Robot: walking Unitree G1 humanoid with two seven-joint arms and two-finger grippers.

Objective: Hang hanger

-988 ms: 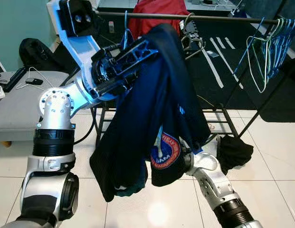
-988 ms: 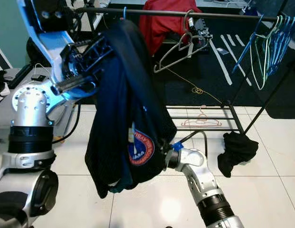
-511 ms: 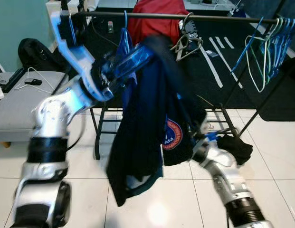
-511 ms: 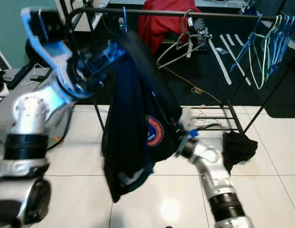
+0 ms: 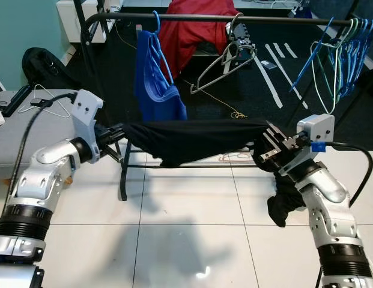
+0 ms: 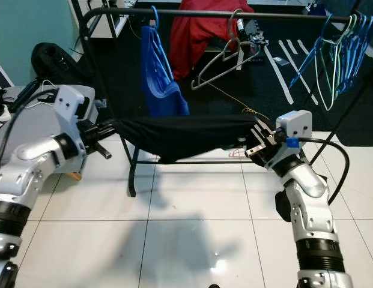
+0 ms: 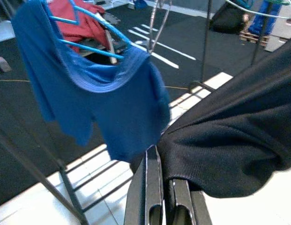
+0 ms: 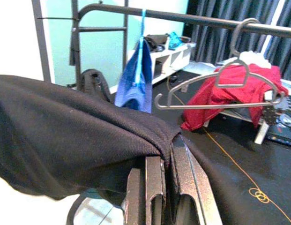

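A black garment [image 5: 198,135] is stretched flat and level between my two grippers, in front of the clothes rack. My left gripper [image 5: 118,135] is shut on its left end, and the fingers [image 7: 152,187] pinch a fold of black cloth [image 7: 229,136]. My right gripper [image 5: 267,142] is shut on its right end, with cloth [image 8: 65,136] bunched over the fingers [image 8: 157,187]. Behind, on the rail [image 5: 270,22], an empty grey hanger [image 5: 225,63] hangs beside a blue shirt [image 5: 156,72] on a blue hanger [image 5: 157,21].
Several blue and green hangers [image 5: 336,54] hang at the rail's right end. A red garment [image 5: 189,30] lies behind the rack. A black cloth [image 5: 285,198] lies on the tiles under my right arm. A grey bench [image 5: 18,126] stands to my left.
My left arm has come down from high up and my right gripper has risen. The black garment, which hung draped from the left arm, is now pulled out level between both grippers.
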